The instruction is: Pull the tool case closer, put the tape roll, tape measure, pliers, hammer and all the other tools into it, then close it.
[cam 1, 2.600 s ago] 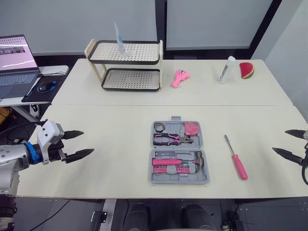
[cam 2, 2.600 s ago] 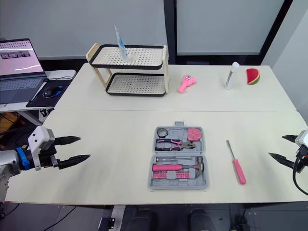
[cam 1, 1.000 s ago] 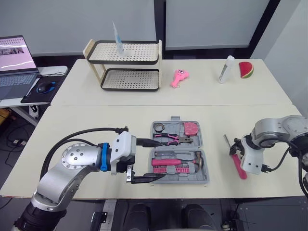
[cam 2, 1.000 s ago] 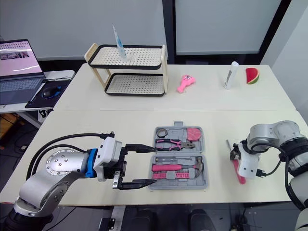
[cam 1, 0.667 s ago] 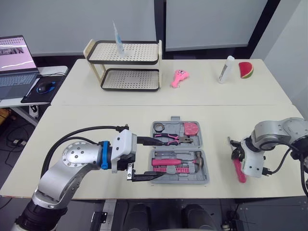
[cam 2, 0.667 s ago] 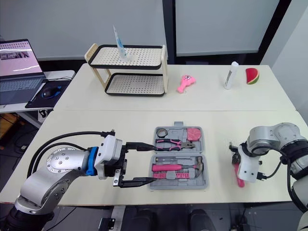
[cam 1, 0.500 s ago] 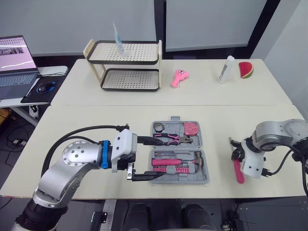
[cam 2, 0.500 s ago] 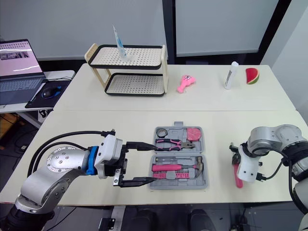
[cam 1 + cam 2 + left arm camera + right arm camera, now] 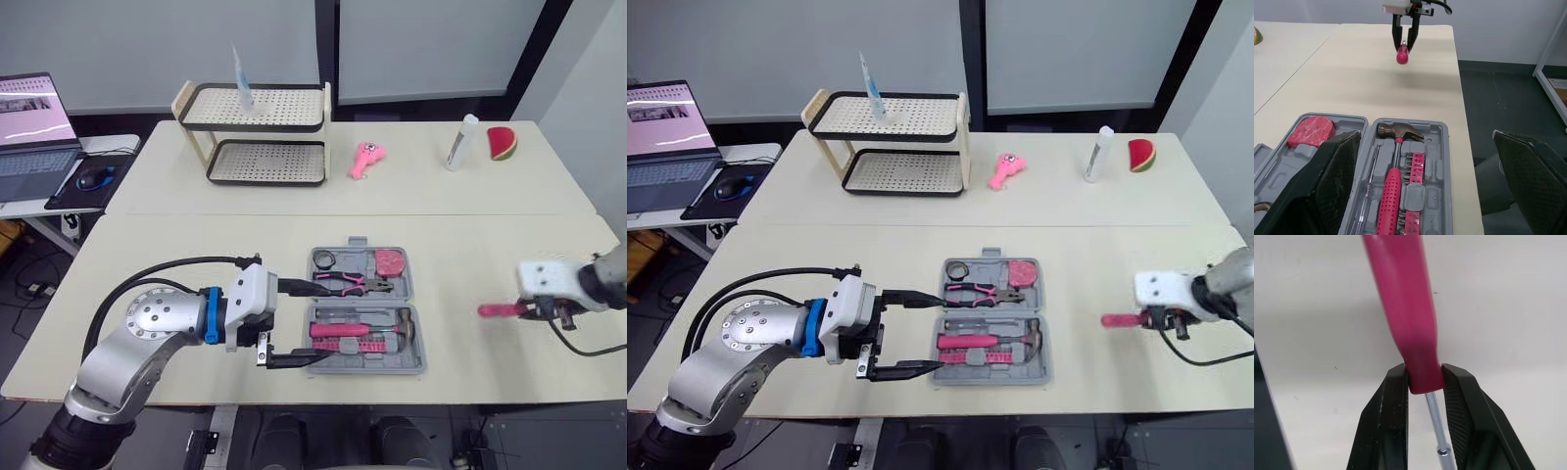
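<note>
- The left fingers (image 9: 292, 361) are spread wide open at the left edge of the tool case (image 9: 361, 303), one by each half.
- The tool case lies open on the counter (image 9: 196, 264). Inside are the tape roll (image 9: 323, 258), pliers (image 9: 348, 285), tape measure (image 9: 390, 260) and hammer (image 9: 364, 328).
- Well to the right of the case, the right fingers (image 9: 1393, 401) are squeezed on a pink screwdriver (image 9: 500, 310), held sideways above the counter.
</note>
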You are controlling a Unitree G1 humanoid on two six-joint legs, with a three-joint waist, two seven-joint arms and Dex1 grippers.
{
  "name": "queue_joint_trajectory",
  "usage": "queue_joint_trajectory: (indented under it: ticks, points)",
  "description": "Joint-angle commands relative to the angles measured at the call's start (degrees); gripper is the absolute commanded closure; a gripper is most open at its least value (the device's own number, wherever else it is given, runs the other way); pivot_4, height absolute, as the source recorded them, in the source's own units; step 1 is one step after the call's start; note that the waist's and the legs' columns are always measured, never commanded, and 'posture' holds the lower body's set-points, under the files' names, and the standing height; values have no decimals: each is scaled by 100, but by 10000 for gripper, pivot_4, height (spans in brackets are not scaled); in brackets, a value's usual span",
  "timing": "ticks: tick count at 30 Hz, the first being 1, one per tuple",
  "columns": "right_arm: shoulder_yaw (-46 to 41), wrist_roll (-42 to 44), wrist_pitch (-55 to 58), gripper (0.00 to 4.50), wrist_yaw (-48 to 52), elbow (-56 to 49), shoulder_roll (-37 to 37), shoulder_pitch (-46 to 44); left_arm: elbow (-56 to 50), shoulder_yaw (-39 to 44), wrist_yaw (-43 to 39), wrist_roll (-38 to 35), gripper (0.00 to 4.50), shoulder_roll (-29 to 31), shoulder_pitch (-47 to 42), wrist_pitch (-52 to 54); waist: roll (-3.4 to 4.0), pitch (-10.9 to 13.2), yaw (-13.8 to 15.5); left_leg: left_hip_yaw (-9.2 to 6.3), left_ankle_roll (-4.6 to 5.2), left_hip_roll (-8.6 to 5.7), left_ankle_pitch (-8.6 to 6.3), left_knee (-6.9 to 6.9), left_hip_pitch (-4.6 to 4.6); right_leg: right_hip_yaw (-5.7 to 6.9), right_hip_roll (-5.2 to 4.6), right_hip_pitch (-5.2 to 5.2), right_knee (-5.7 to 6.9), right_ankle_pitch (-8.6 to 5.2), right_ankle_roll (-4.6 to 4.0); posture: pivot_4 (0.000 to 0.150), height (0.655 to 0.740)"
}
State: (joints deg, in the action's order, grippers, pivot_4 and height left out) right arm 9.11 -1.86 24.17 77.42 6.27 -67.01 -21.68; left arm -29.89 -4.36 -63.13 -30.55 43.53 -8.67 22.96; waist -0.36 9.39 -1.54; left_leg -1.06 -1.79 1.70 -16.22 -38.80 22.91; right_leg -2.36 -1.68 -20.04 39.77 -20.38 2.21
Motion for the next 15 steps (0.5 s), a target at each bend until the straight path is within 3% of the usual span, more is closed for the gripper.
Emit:
queue_joint_trajectory:
  ticks: [1,4,7,12,15]
  points:
    - [-858,400,3471,37324,-1029,-934,615,173,-79,12,4,-9,0,-16,-98,-82,-3,-2,-7,-6,0,0,0,1,0,-2,6,0,1,0,0,1500,7400]
    - [-1147,366,5050,37324,-1785,-1721,1023,452,34,-70,-20,84,0,-40,-214,-115,1,-2,21,-10,-1,-9,0,2,10,-8,29,-11,6,0,0,1500,7400]
    - [-1307,367,5847,37324,-2460,-2241,1476,558,182,-161,-11,242,0,-95,-340,-224,1,-2,40,-12,0,-15,0,0,20,-17,28,-13,0,0,1,1500,7400]
    - [-1343,273,5823,37324,-3535,-2331,2314,782,374,-256,-8,281,0,-272,-612,-251,-1,-2,34,-17,0,-16,0,0,21,-16,33,-15,2,0,1,1500,7400]
    - [-1353,359,5616,37324,-3820,-2290,2463,918,383,-266,-42,295,0,-289,-603,-285,0,-2,11,-12,-1,-17,0,0,21,-17,33,-17,4,0,1,1500,7400]
